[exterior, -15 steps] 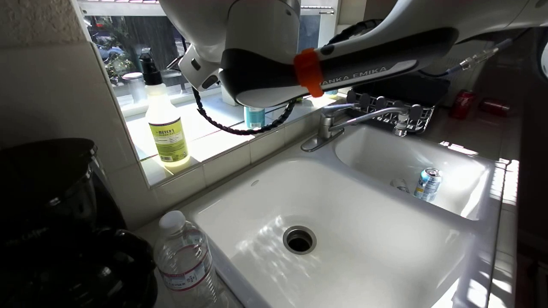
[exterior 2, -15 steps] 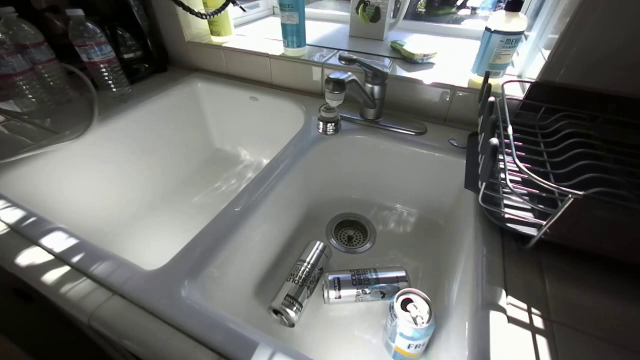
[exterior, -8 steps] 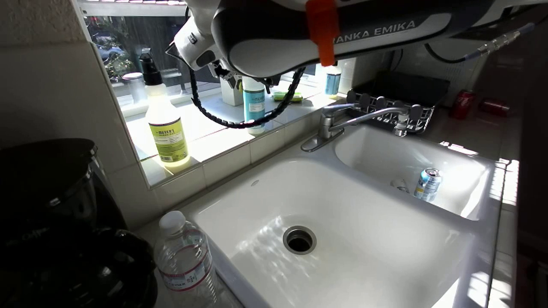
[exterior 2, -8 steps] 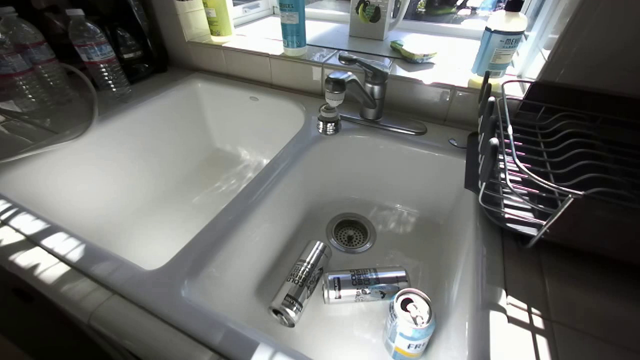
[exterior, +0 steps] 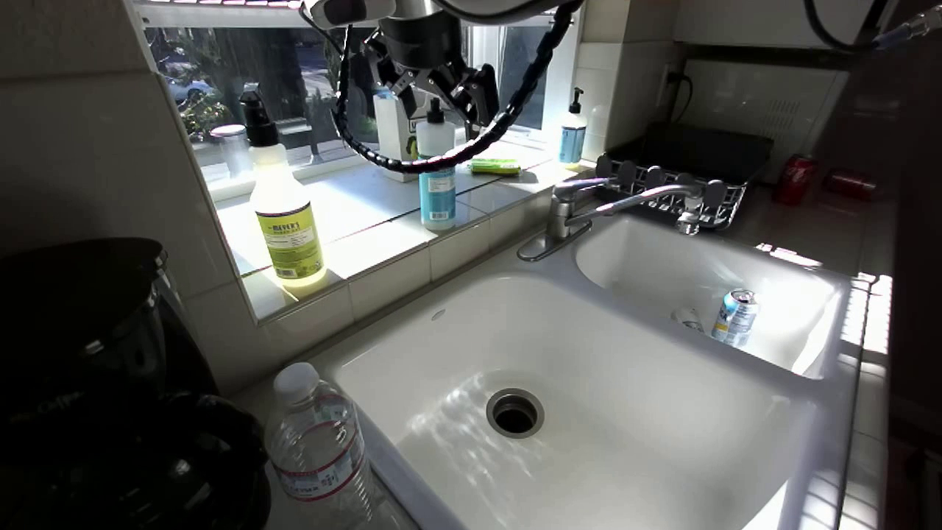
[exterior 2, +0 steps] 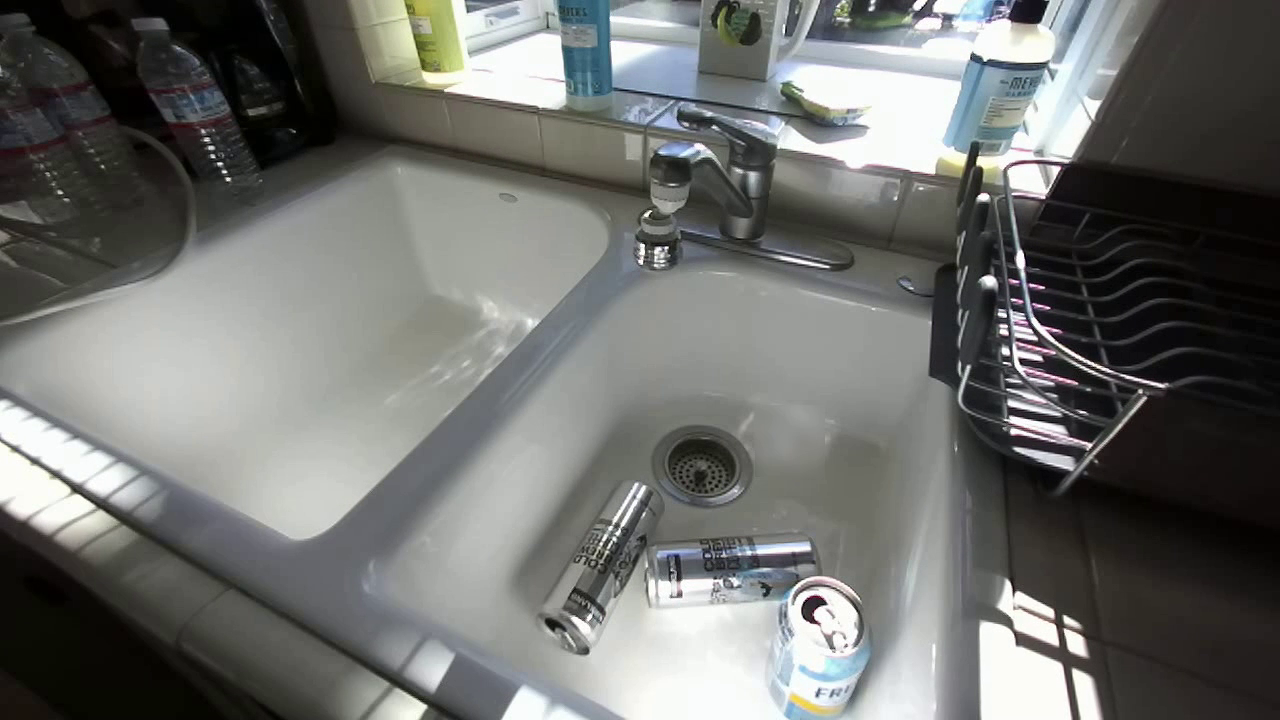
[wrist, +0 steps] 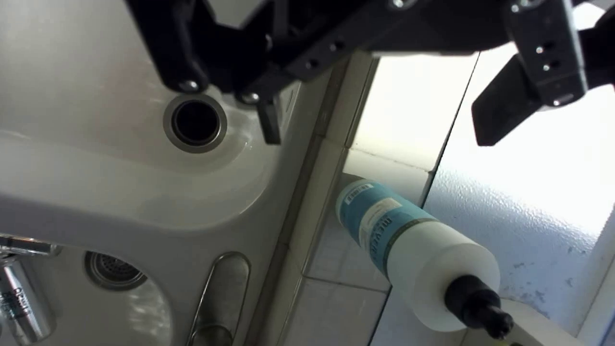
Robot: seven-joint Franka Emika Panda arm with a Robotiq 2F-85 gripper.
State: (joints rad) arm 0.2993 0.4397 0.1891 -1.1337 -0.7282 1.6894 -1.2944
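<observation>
Seeing the arm (exterior: pixel 504 7) up higher in an exterior view than a second ago, and finally getting the fingers (wrist: pixel 507 103) in plain sight instead of tucked behind that arm. Spread wide at the moment, pinching nothing. Means an unblocked look at the teal soap bottle (wrist: pixel 408 250) too: parked upright on the window sill (wrist: pixel 485 202), lower than the fingers and off to one side, neither touching them nor sitting between them. Pretty hard to judge the actual gap from these angles, tbh.

On to the labels: can make out "MEYER" running sideways on the teal soap bottle. Same brand, spelled "MEYER'S", on a yellow-green bottle (exterior: pixel 291 243), also lower than the fingers, at one end of the window sill. Also catching "MEYE" on a pale blue bottle (exterior 2: pixel 1000 90), past the fingers the opposite way. Then reading "COLD BREW" on two silver cans (exterior 2: pixel 600 567) lying in the sink (exterior 2: pixel 480 420), well below the fingers, right beside an upright can (exterior 2: pixel 820 655) showing "FRE". Also spotting "GEYSER" on a water bottle (exterior: pixel 324 434) standing down beside the sink, again well apart from the fingers.
</observation>
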